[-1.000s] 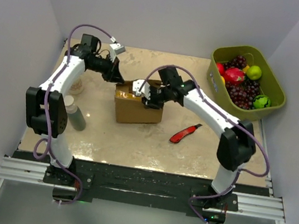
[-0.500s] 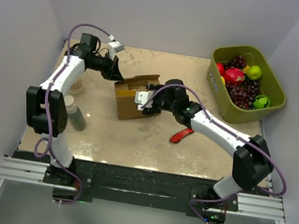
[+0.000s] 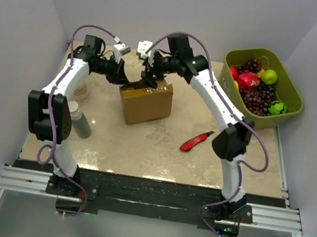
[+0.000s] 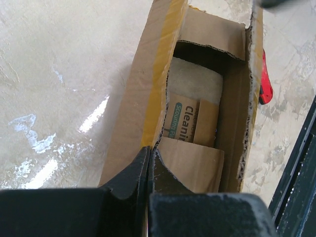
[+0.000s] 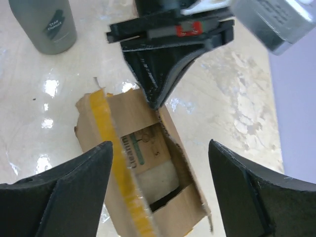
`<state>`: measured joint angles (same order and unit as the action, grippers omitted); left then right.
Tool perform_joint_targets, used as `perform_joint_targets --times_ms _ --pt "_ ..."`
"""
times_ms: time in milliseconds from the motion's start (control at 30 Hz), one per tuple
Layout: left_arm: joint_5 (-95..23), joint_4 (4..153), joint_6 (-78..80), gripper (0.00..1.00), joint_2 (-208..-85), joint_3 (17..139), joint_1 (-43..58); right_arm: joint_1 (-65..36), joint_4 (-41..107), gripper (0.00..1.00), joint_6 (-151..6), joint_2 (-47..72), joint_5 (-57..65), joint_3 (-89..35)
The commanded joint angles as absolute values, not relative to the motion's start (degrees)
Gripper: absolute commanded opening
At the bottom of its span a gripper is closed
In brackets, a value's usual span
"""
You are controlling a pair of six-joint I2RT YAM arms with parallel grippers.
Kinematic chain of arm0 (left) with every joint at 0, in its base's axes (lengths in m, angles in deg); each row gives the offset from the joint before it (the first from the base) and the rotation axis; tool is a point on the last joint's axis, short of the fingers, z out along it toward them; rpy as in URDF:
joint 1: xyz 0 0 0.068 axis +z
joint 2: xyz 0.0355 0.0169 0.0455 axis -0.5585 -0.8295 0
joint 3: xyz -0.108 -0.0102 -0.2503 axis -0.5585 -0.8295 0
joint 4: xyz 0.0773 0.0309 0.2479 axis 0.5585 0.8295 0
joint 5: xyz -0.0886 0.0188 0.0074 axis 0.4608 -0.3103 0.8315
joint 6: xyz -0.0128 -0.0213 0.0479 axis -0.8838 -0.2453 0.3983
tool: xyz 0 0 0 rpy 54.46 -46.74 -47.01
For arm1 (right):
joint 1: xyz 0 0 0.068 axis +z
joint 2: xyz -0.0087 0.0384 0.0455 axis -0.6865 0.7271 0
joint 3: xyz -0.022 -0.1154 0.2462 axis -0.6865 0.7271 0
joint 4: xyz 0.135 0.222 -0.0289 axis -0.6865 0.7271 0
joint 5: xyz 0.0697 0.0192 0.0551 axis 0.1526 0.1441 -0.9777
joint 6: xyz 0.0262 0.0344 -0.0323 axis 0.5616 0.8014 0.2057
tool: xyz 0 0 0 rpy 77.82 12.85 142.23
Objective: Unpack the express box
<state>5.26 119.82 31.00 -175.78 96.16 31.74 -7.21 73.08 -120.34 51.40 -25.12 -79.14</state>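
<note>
The express box (image 3: pixel 148 106) stands mid-table with its yellow-taped top flaps parted. In the left wrist view the express box (image 4: pixel 136 103) shows a pack printed "Cleaning" (image 4: pixel 190 123) inside. My left gripper (image 3: pixel 123 81) is at the box's far left corner, and there the left gripper (image 4: pixel 149 152) is shut on the edge of the taped flap. My right gripper (image 3: pixel 150 77) hovers over the far edge. The right gripper (image 5: pixel 160 143) is open with nothing between its fingers, above the express box (image 5: pixel 96 123) and the pack (image 5: pixel 148 148). The left gripper (image 5: pixel 158 94) touches the flap there.
A red utility knife (image 3: pixel 196 141) lies right of the box, and the knife (image 4: pixel 265 84) also peeks past the carton. A green basket (image 3: pixel 228 82) of fruit sits at the back right. A grey bottle (image 3: pixel 80 123) stands front left, and the bottle (image 5: pixel 45 22) shows upright.
My right arm swung from the box's near side up over its far edge, and its gripper opened wide. The box shifted slightly. The left gripper kept its hold.
</note>
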Motion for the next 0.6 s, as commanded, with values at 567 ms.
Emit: perform_joint_targets --times_ms 567 --pt "5.0 120.2 33.7 0.00 -175.6 98.5 31.2 -11.7 101.7 0.73 -123.3 61.3 -40.0 -91.2"
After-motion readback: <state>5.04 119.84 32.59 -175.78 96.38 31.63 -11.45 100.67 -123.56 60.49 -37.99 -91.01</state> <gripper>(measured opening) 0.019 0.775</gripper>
